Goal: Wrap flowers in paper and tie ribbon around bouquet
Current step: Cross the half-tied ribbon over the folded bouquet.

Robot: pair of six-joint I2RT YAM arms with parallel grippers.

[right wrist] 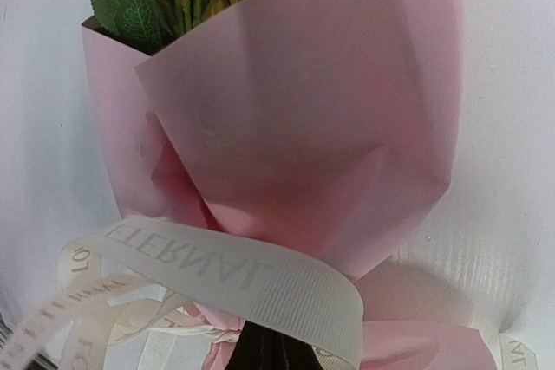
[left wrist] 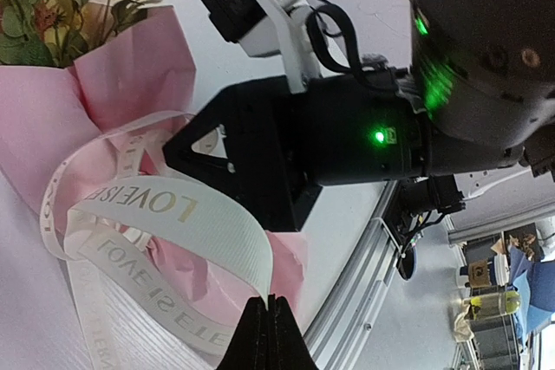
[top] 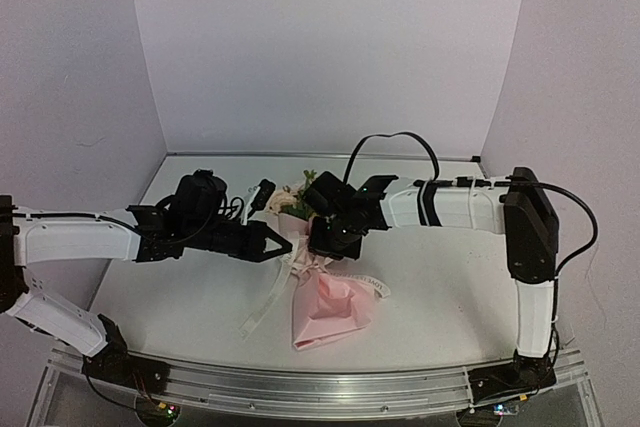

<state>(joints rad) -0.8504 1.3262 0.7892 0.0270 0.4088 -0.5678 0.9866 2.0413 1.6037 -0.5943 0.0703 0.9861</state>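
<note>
Top view: what lies on your table point(top: 450, 287)?

One bouquet point(top: 325, 292). It lies in the middle, between your two arms, with the flowers point(top: 293, 199) at the far end and the wide pink paper point(top: 340, 322) end near you.

What gets in your way?

Your right arm point(top: 450, 205) hangs over the thin middle of the bouquet, so you cannot see that part from above. A black cable point(top: 400, 139) loops up over that arm. A small black and white thing point(top: 262, 193) shows just beside the flowers; it is the camera on your left arm.

Where is your ribbon point(left wrist: 165, 214)?

One ribbon. It loops around the middle of the paper, and loose ends trail on the table on both sides.

And your pincers?

Two. Your left pincer point(left wrist: 268, 302) is squeezed tight, and the ribbon runs right into its tips, so it has the ribbon. Your right pincer point(right wrist: 267, 346) is squeezed tight too. The ribbon crosses just in front of it, but you cannot tell if it pinches it.

How many flowers?

You see yellow and pale pink ones with green leaves, too bunched to count.
</note>
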